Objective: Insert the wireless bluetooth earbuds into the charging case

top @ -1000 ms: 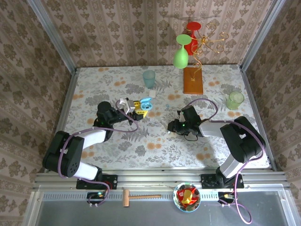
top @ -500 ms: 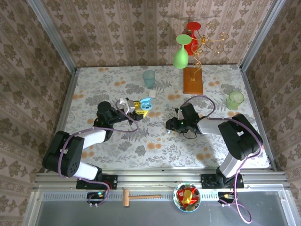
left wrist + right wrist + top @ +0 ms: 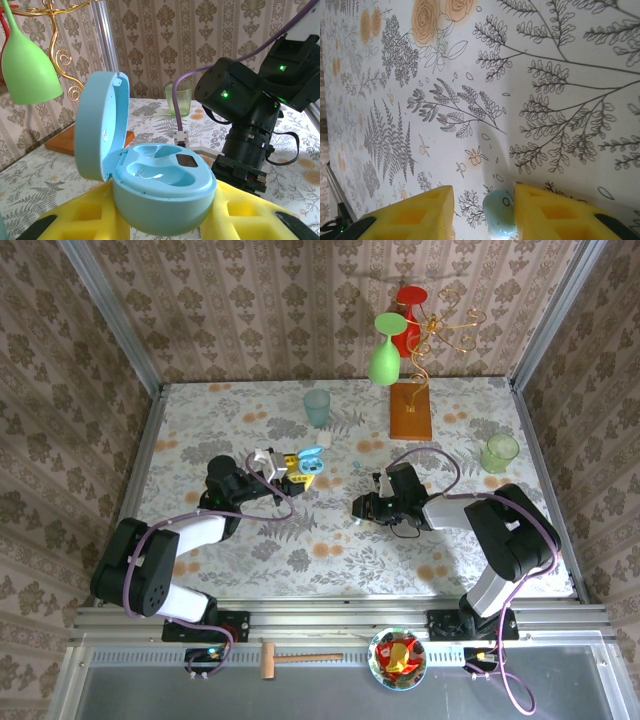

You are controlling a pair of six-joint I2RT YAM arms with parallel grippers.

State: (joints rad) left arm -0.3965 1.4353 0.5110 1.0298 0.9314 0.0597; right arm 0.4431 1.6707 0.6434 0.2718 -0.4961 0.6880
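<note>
Top cam: my L gripper (image 3: 296, 470) clamps the open charging case (image 3: 311, 456) mid-table; R gripper (image 3: 358, 510) low, nearby.
L wrist: lid (image 3: 97, 125) up, sockets facing me.
R wrist: pale-blue earbud (image 3: 500, 217) on tablecloth (image 3: 520, 100), between parted fingers (image 3: 555, 210), unpinched.
Handling: prob. light, glossy, slippery; I'd pinch its body gently.

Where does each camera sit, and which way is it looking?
Top camera: above and behind the robot, looking down on the flowered table; shows the left arm, right arm, left tool and right tool.
Left wrist camera: on the left arm, looking across the table at the right arm; its yellow fingers grip the open blue case.
Right wrist camera: on the right arm, looking down at the table; a blue earbud lies between its yellow fingers.
Shared: top and left wrist views both show the case and the right arm.
</note>
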